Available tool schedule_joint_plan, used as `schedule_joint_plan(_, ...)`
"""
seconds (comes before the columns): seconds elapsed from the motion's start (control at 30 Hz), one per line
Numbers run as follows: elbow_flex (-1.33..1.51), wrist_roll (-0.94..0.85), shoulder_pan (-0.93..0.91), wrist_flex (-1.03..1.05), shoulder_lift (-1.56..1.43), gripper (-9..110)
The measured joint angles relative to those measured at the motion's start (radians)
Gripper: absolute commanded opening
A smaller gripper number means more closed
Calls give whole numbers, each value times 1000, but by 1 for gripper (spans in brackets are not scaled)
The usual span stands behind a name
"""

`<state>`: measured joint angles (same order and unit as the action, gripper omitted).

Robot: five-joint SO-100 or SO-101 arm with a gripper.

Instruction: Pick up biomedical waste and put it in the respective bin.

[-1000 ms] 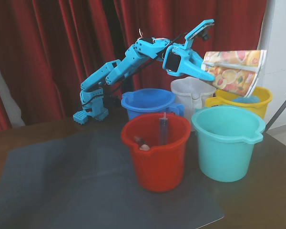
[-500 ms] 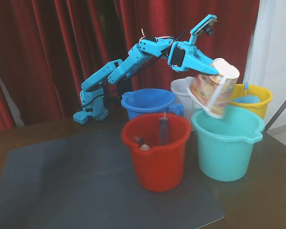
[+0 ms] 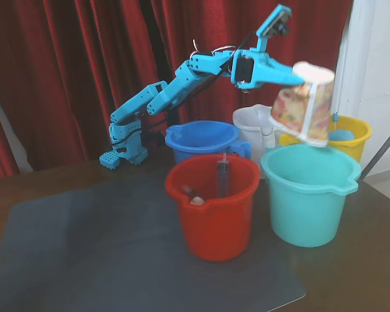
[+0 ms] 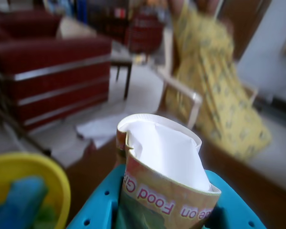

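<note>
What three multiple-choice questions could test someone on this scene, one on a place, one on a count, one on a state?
1. Where is the paper cup?
A. inside the red bucket
B. in the air above the turquoise bucket
C. on the mat

2. How many buckets show in the fixed view?
A. three
B. five
C. seven

3. What is the tool doing?
A. gripping the cup
B. open and empty
C. resting on the table

Key: 1 B, it hangs over the turquoise bucket; 2 B, red, blue, white, yellow, turquoise; 3 A, the cup hangs from it.

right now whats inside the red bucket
In the fixed view, the red bucket holds an upright syringe and a small pale item near its front rim. The wall hides the bottom, so anything lower cannot be seen.
</note>
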<state>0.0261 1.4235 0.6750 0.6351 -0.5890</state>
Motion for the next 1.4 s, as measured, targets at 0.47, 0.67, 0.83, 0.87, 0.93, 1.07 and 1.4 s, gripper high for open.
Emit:
schedule_joint_plan(0.47, -2, -3, -2, -57, 3, 11)
schedule_joint_plan(0.67, -2, -3, -2, -86, 3, 11)
schedule_joint_plan(0.83, -2, -5, -61, -178, 55, 10)
schedule_joint_plan(0.87, -2, -5, -64, -186, 64, 10)
schedule_joint_plan(0.93, -2, -5, -78, -209, 92, 10)
schedule_joint_plan(1.07, -2, -5, -97, -232, 109, 10)
schedule_joint_plan(1.4, -2, -5, -92, -232, 110, 28)
